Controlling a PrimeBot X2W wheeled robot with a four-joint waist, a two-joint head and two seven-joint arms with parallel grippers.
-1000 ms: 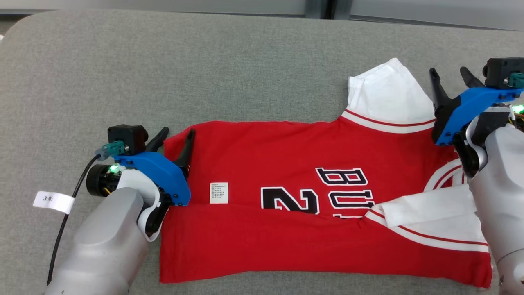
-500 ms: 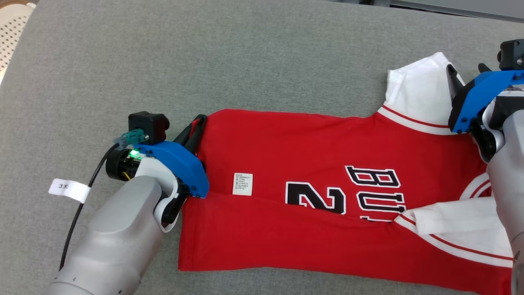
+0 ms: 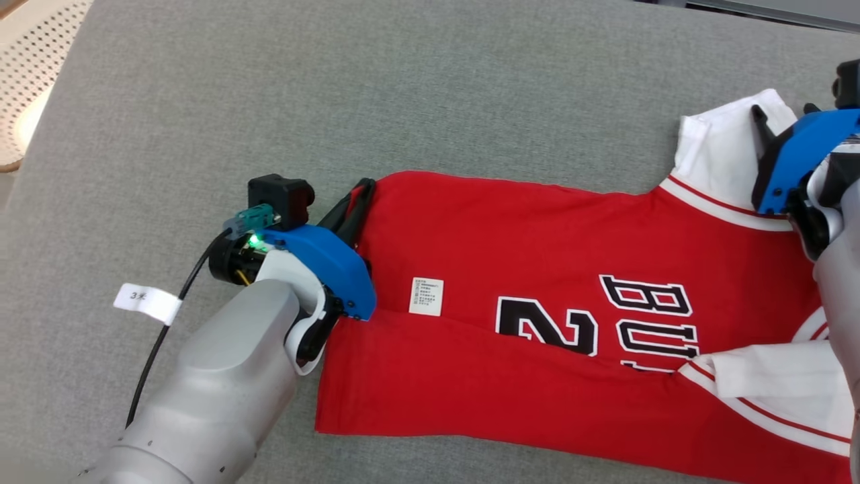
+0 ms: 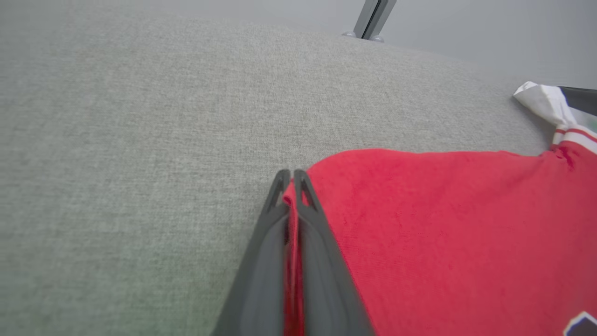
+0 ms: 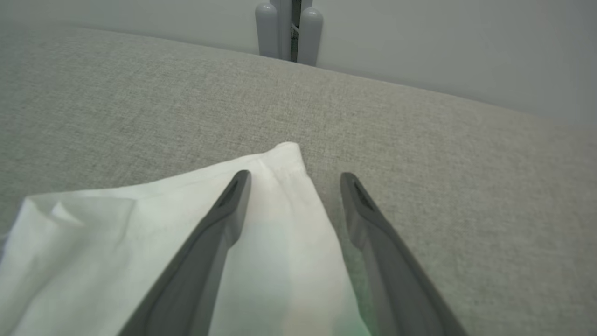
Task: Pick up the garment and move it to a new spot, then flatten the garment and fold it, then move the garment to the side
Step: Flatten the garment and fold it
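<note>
The garment (image 3: 537, 269), a red shirt with white sleeves, lies sideways on the grey cloth-covered table (image 3: 403, 87). Its hem is toward the table's left side and its shoulders toward the right, and it is well apart from the far edge and the rounded far-left corner. It looks doubled along its length: a crease runs just below the care label (image 3: 426, 296) and cuts through the black lettering, so the work seems to be in the folding stage. The left gripper (image 3: 366, 187) has come in low from the left side, and its two fingers are pressed together on the far corner of the hem. The left wrist view shows a thin strip of red cloth caught between them, right out to the tips (image 4: 289, 176). Taking that corner probably gives control of one end of the shirt's far edge without disturbing the flat body. The right gripper (image 3: 783, 111) is at the other end of that edge with its fingers spread. In the right wrist view (image 5: 295, 179) one finger is over the far sleeve (image 5: 140, 224) and the other over bare table just beside the sleeve's edge, so the corner sits in the gap. I cannot tell whether the tips touch the cloth. This looks like a matching grip being lined up, so both ends can rise evenly. Lifting on the left alone would likely drag the shirt askew.
</note>
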